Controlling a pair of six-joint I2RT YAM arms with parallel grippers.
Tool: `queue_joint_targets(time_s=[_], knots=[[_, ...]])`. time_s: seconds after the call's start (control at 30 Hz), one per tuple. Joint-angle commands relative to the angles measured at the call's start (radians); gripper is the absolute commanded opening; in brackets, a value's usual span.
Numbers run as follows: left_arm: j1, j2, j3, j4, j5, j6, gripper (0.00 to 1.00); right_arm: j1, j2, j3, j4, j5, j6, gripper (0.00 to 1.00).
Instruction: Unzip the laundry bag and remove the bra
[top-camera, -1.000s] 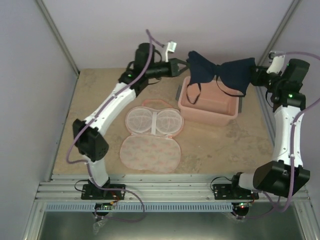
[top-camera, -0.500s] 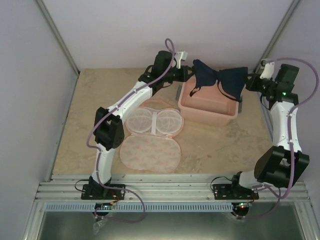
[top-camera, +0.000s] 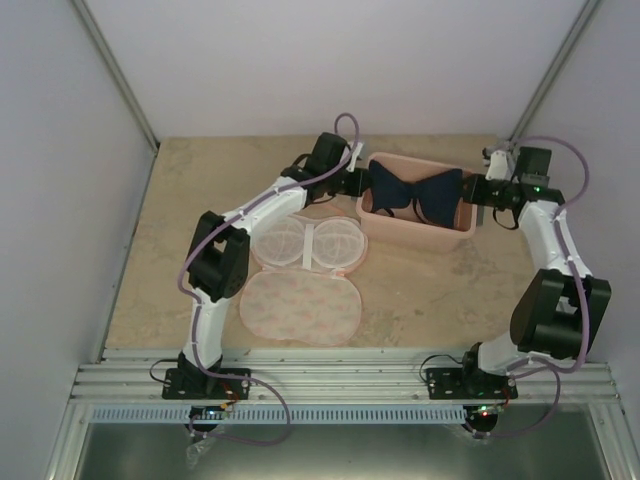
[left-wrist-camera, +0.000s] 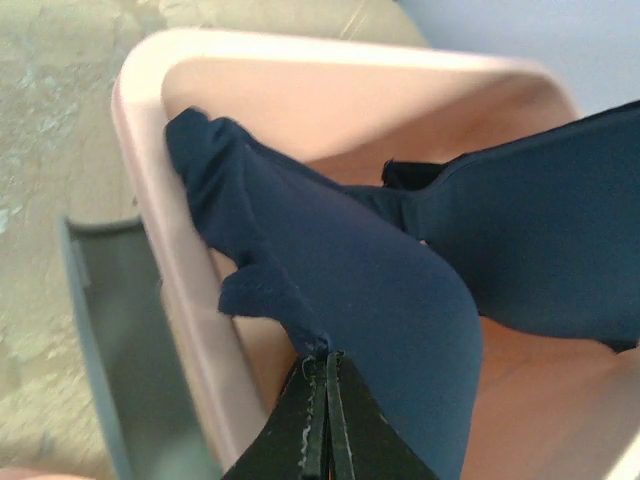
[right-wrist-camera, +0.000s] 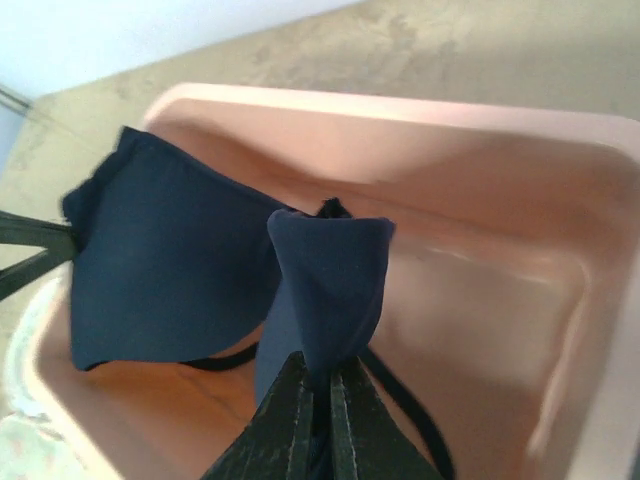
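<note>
The bra hung spread across the tub, the left tool clenched on one cup's edge and the right tool on the other, probably so it would settle in flat. The bag lay unzipped and opened out on the table beside the tub, so the removal looked done.
</note>
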Motion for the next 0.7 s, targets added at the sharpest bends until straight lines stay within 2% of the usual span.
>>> queue_joint_targets(time_s=[0.0,0.23,0.53,0.67], knots=[[-0.009,-0.043,-0.011,-0.027,-0.066,0.109,0.00,0.013,0.013,0.027,-0.049,0.136,-0.046,0.01],[-0.017,-0.024,0.058,-0.045,-0.128,0.234,0.00,0.081,0.096,0.131,-0.125,0.272,-0.097,0.02],[-0.017,-0.026,0.053,-0.073,-0.108,0.250,0.00,0.118,0.133,0.203,-0.178,0.461,-0.109,0.07],[-0.019,-0.029,0.060,-0.077,-0.113,0.265,0.00,0.120,0.134,0.225,-0.172,0.477,-0.126,0.08]])
